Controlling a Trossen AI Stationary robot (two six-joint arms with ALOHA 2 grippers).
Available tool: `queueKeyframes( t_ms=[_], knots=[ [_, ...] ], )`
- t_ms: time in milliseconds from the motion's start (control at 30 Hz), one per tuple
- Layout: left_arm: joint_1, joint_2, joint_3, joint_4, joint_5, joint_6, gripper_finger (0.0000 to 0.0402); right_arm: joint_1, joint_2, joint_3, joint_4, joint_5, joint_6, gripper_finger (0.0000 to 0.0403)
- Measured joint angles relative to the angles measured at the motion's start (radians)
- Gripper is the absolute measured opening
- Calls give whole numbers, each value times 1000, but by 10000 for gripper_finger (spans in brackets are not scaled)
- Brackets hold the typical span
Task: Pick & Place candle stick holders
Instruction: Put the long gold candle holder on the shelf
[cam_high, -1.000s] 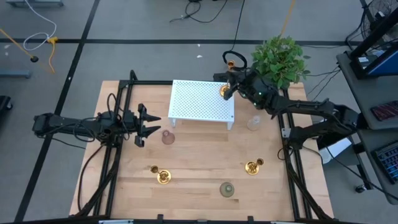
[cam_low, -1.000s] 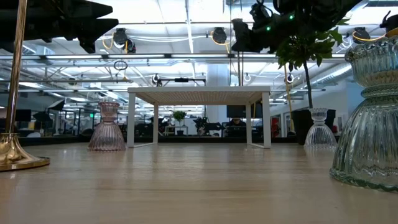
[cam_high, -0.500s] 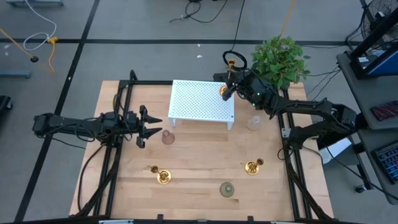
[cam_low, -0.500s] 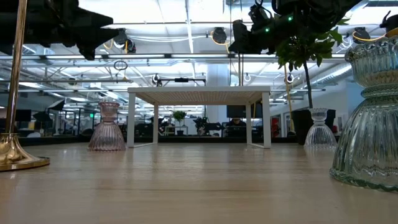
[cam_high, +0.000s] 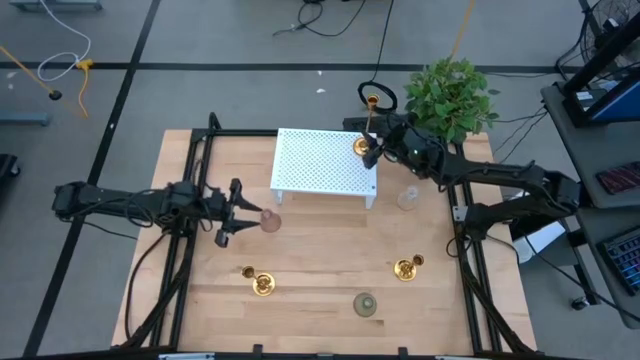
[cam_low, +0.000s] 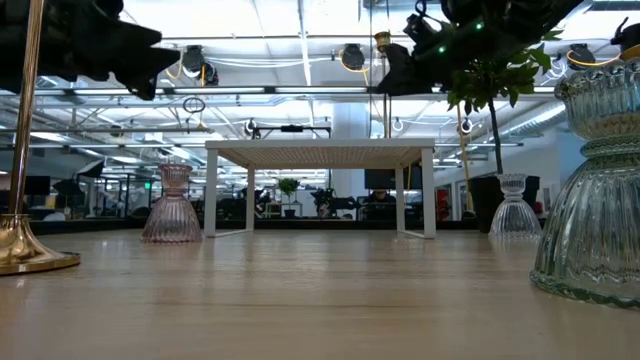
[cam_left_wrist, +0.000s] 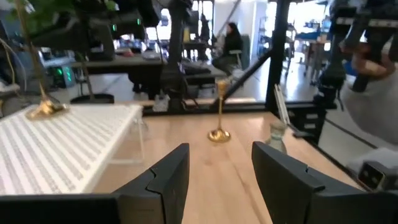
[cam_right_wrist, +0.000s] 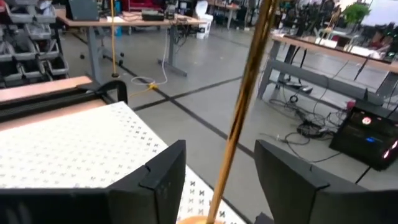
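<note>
A wooden table seen from above, with two dark robot arms reaching in from either side. A white perforated stand sits toward the far edge, beside a green potted plant.

The right gripper hovers at the stand's right far corner, its fingers spread apart around the thin stem of a brass candle stick holder that rests on the stand's top. In the right wrist view that gold stem rises between the two dark fingers without either one clearly touching it.

The left gripper is above the table on the left, fingers parted, pointing at a pink glass holder just beside its tips.

Two more brass candle stick holders stand on the near half of the table: one at front left, one at front right, well apart. Between them, nearer the front edge, is a greenish glass holder. A clear glass holder stands right of the stand.

No readable brand names, labels or writing can be made out anywhere.
</note>
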Motion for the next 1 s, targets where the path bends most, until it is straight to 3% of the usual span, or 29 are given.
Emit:
queueKeyframes(
  t_ms=[233,667,1000],
  knots=[
    [-22,1,0,-136,13,-48,182,63,-57,0,-108,-1,1,190],
    [-205,1,-1,-242,182,-11,182,225,-119,-7,-204,-1,27,188],
    [-382,110,-1,-188,-7,4,182,290,-119,-53,-197,-1,73,187]
  ],
)
